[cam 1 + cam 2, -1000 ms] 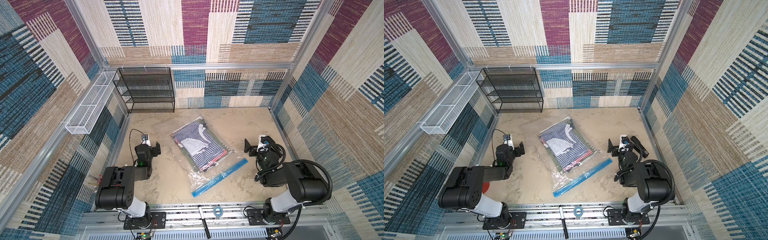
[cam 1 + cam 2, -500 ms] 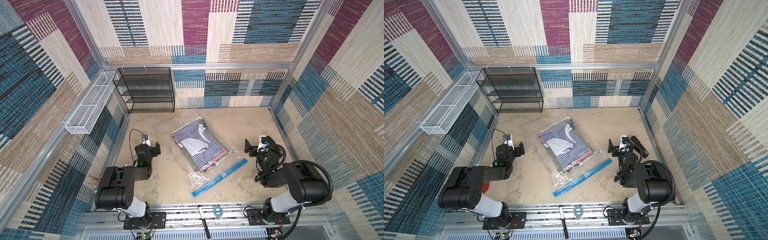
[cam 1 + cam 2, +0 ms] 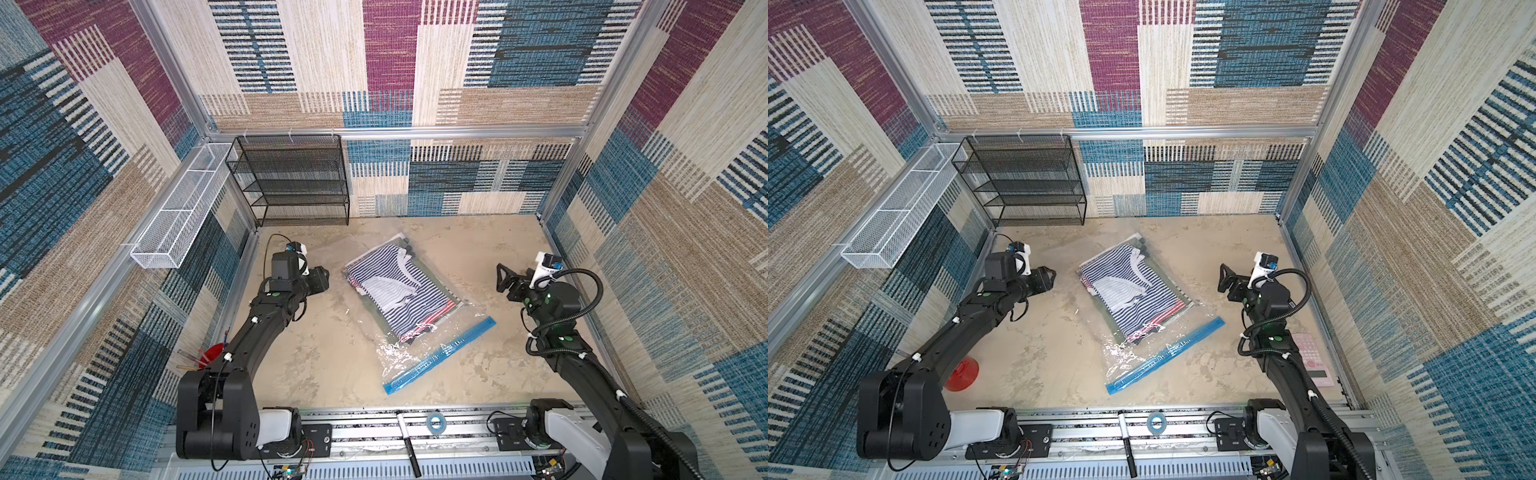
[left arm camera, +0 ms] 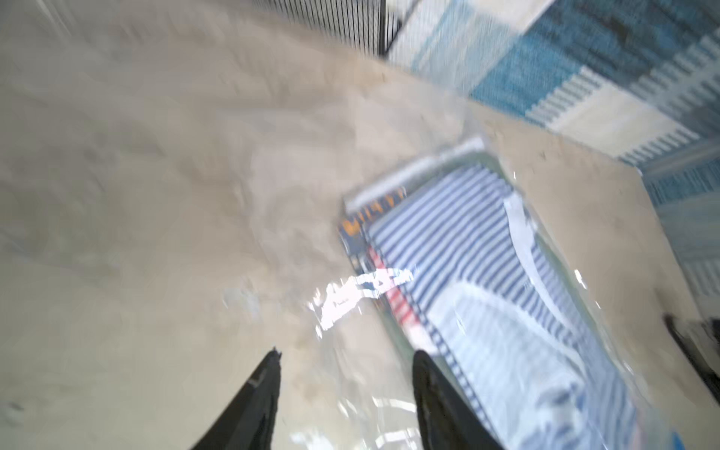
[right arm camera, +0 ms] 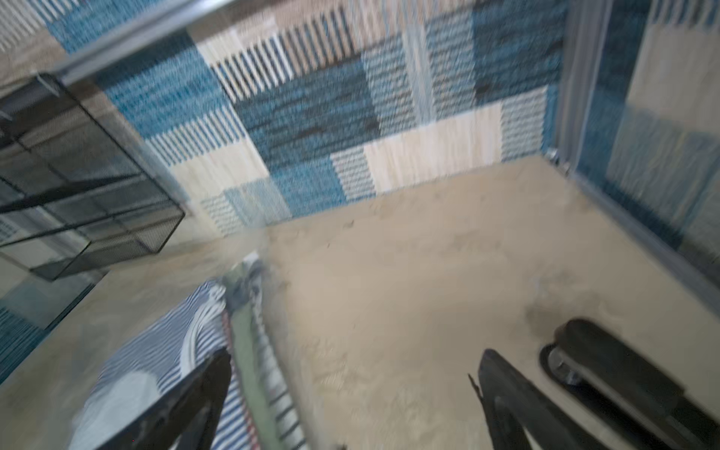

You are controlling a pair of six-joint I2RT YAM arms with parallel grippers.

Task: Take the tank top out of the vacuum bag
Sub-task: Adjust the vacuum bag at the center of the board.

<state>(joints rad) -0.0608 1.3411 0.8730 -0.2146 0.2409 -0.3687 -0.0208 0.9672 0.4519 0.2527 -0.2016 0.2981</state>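
Clear bag (image 3: 395, 358): flat at table (image 3: 316, 353) centre, zip (image 3: 439, 355) toward near edge.
Top (image 3: 395, 286): striped, folded, inside bag.
Left claw (image 3: 321, 281): spread, empty, near bag's left side.
Right claw (image 3: 504, 281): spread wide, empty, apart from bag.

We see walls (image 3: 390, 62) clad in a woven patchwork of blue, maroon, cream and tan, framed by an aluminium rail (image 3: 457, 132). A black mesh shelf rack (image 3: 291, 178) stands on the mottled beige desk (image 3: 332, 353) against the back wall. Beside it, a white wire basket (image 3: 178, 208) hangs on the side wall. The light is bright and even.
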